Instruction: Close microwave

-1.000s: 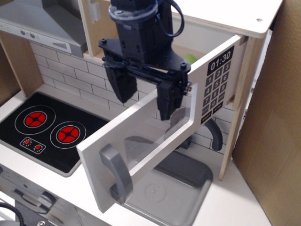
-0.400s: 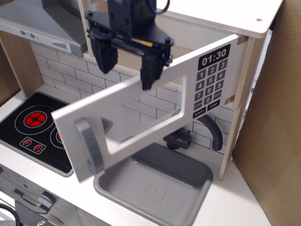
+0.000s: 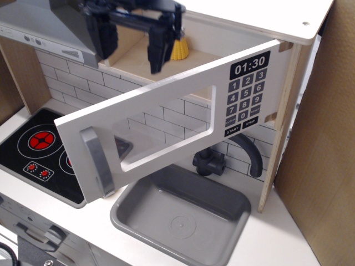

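The toy microwave's white door (image 3: 161, 105) hangs partly open, swung out over the sink, hinged at its right by the black keypad (image 3: 247, 91). Its grey bar handle (image 3: 97, 162) is at the left end and the clear window (image 3: 161, 133) is in the middle. My gripper (image 3: 132, 47) is black, open and empty, its two fingers (image 3: 158, 47) spread apart, above and behind the door's top edge, in front of the microwave's open cavity. A yellow corn-like toy (image 3: 180, 49) lies inside the cavity. I cannot tell whether a finger touches the door.
A grey slanted range hood (image 3: 39, 27) is at the top left. A black stovetop with red burners (image 3: 41, 147) is at the left. A grey sink (image 3: 183, 216) with a dark faucet (image 3: 252, 158) lies under the door. A brown cardboard wall (image 3: 327, 144) stands at the right.
The door has swung leftward and back toward the cavity. My gripper has moved up and to the left, from over the door's middle to above its top edge. The yellow toy has come into view.
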Robot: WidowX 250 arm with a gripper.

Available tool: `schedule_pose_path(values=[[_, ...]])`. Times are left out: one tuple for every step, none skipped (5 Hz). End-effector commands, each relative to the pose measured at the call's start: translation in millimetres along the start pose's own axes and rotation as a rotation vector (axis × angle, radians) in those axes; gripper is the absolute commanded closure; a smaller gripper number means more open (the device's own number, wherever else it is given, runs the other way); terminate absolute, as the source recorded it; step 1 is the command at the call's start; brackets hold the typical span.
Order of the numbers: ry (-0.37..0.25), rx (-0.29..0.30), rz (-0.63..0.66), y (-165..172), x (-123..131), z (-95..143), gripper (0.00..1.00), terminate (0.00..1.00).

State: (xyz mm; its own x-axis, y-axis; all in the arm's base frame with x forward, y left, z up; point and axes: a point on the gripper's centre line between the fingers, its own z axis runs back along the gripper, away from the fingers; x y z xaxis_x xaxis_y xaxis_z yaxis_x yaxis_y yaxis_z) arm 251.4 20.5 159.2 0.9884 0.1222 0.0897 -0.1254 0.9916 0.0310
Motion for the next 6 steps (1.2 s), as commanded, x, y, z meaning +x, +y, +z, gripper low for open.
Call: schedule_pose_path(values=[[-0.041,-0.104,0.026,-42.0,-50.5,15.6,0.00,0.00],[-0.004,-0.146,0.088,-61.0,-69.9,-0.4,0.00,0.00],[0.010,-0.134,0.173,-60.8,-75.0,-34.5,0.00,0.00],[0.014,-0.121,0.198,-57.0,-73.9,-63.1,0.00,0.00],[-0.014,-0.095,0.206,-50.6,-71.5,-87.1,0.00,0.00],[-0.033,-0.056,0.250,-30.9,-58.1,-104.4,0.00,0.00]])
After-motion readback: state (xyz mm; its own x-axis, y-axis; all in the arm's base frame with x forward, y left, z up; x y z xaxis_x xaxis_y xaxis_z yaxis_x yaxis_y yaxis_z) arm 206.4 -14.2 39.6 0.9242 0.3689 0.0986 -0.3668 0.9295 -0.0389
